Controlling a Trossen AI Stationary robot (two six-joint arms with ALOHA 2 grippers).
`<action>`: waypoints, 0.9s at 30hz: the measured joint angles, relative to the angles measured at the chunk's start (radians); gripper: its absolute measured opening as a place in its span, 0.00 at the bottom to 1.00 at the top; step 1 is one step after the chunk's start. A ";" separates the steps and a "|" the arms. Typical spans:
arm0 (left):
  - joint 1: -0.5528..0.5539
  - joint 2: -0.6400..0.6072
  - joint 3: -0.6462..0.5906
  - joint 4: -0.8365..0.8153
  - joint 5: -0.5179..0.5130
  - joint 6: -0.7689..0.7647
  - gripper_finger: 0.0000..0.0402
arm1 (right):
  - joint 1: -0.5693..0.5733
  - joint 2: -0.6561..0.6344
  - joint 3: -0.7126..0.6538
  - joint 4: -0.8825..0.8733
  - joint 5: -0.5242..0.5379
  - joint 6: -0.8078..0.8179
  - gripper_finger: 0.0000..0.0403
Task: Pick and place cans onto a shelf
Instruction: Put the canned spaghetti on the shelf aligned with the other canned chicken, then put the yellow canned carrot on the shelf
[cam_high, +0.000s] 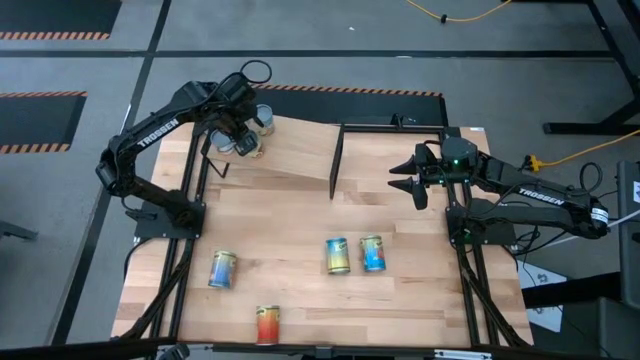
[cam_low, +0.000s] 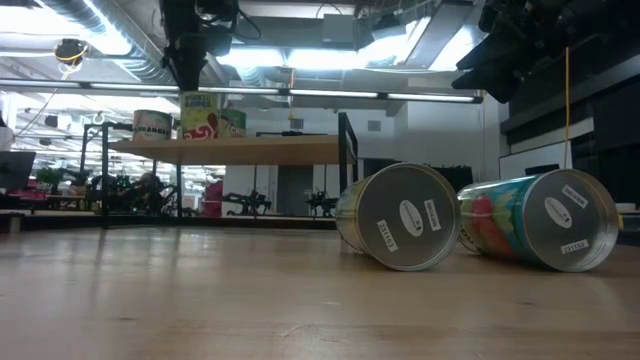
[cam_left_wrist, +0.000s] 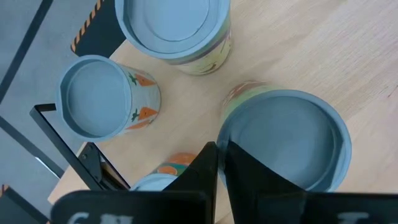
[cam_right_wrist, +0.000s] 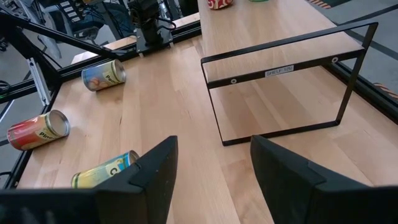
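Left pincer (cam_high: 243, 137), clenched on a can's rim, hovers over upright cans (cam_left_wrist: 283, 140) grouped at the shelf (cam_high: 300, 150) corner. Right pincer (cam_high: 408, 177) waits released; four cans (cam_high: 340, 256) lie on the bench (cam_high: 300, 310).

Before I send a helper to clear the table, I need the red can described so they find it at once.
Start from the wooden table, on the open part in front of the raised shelf, where four cans lie on their sides. The red can lies alone nearest the front edge. Its red-orange label sets it apart from the yellow-and-blue can and the other two.
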 joint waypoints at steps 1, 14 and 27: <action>0.000 0.000 0.000 0.001 -0.001 0.000 0.04 | 0.000 0.000 0.000 0.000 0.000 0.000 0.51; 0.000 0.000 0.000 0.022 -0.008 0.000 0.15 | 0.000 0.000 0.000 0.000 0.000 0.000 0.51; 0.000 0.000 0.000 0.022 -0.008 -0.001 0.24 | 0.000 0.000 0.000 0.000 0.000 0.000 0.51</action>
